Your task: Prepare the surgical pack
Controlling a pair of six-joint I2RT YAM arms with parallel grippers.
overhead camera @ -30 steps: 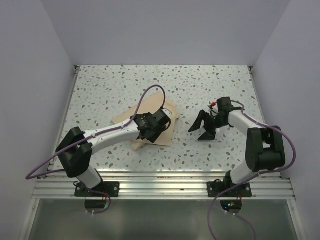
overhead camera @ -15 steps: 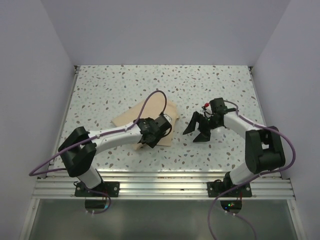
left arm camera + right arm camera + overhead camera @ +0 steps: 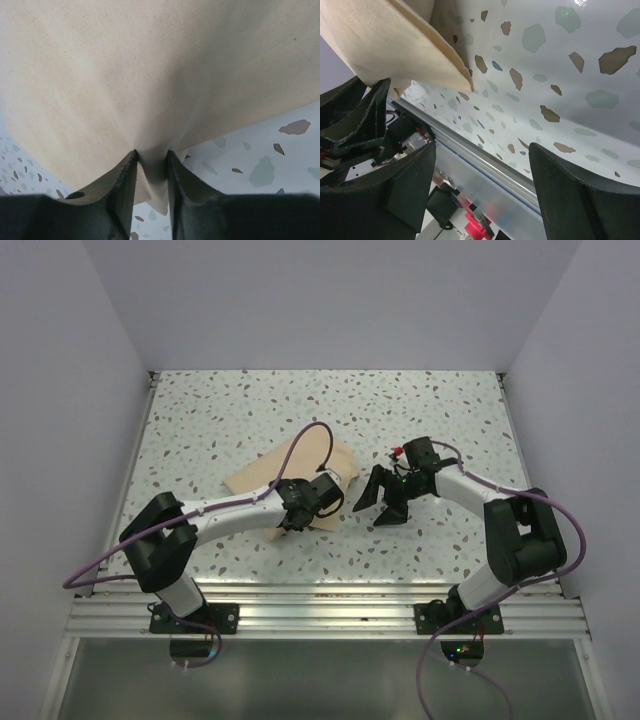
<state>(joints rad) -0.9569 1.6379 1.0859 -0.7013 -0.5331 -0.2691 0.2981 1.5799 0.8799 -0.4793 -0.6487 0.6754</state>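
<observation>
The surgical pack shows as a tan cloth bundle lying flat left of the table's middle; nothing else of it is visible. My left gripper is at the middle of the cloth's near edge. In the left wrist view the cloth fills the frame, and the left gripper is shut on a pinched fold of its edge. My right gripper hovers open just right of the cloth, holding nothing. From the right wrist the cloth's raised corner appears at upper left, beyond the open right gripper.
The speckled table is walled at the back and on both sides. An aluminium rail runs along the near edge by the arm bases. A purple cable loops above the cloth.
The left gripper moved down to the cloth's near edge and closed on a fold. The right arm moved left, bringing its open gripper close to the cloth.
</observation>
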